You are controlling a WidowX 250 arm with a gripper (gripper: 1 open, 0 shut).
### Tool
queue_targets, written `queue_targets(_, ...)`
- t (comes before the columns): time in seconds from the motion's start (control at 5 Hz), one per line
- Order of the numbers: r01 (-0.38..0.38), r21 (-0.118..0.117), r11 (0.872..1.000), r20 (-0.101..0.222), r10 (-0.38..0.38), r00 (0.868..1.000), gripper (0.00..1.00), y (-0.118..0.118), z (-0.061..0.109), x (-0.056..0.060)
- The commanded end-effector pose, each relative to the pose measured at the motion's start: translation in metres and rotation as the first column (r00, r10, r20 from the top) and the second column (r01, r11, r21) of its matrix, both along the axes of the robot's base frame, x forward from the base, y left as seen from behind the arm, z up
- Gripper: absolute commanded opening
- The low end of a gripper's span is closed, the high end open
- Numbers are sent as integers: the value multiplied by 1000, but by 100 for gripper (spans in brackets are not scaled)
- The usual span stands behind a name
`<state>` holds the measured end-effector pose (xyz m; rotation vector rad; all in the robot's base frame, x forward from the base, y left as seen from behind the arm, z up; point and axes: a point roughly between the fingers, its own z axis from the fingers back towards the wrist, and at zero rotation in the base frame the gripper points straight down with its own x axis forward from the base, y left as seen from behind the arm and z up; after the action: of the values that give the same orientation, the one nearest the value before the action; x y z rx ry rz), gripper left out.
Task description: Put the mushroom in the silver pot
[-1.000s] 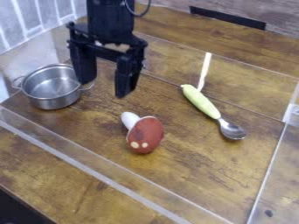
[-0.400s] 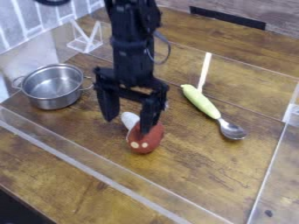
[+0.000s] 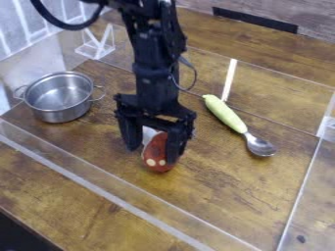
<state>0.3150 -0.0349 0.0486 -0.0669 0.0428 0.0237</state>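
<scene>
The mushroom (image 3: 159, 154) lies on its side on the wooden table, reddish-brown cap toward the camera, white stem mostly hidden behind the gripper. My gripper (image 3: 152, 143) points straight down over it, open, with one dark finger on each side of the mushroom and the jaws not closed on it. The silver pot (image 3: 57, 97) stands empty at the left, well apart from the gripper.
A green-handled spoon (image 3: 236, 122) lies to the right of the gripper. Clear acrylic walls (image 3: 78, 172) fence the work area along the front and sides. A small clear acrylic stand is at the back left.
The gripper has moved from beside the pot toward the camera and right, and sunk down until its open fingers straddle the mushroom. The mushroom, pot and spoon have not moved.
</scene>
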Motion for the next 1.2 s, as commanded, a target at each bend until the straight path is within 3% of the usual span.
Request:
queue_targets(0.0, 13, -13, 1000, 50, -12, 999, 100, -5, 5, 11)
queue_targets(0.2, 14, -16, 1000, 53, -13, 999, 0, -6, 0, 17)
queue_targets(0.4, 22, -10, 1000, 65, -21, 998, 0, -8, 12, 21)
queue_targets(0.6, 27, -12, 1000, 65, -26, 998, 100, -9, 14, 24)
queue_targets(1.0, 28, -21, 999, 71, -27, 997, 100, -10, 12, 31)
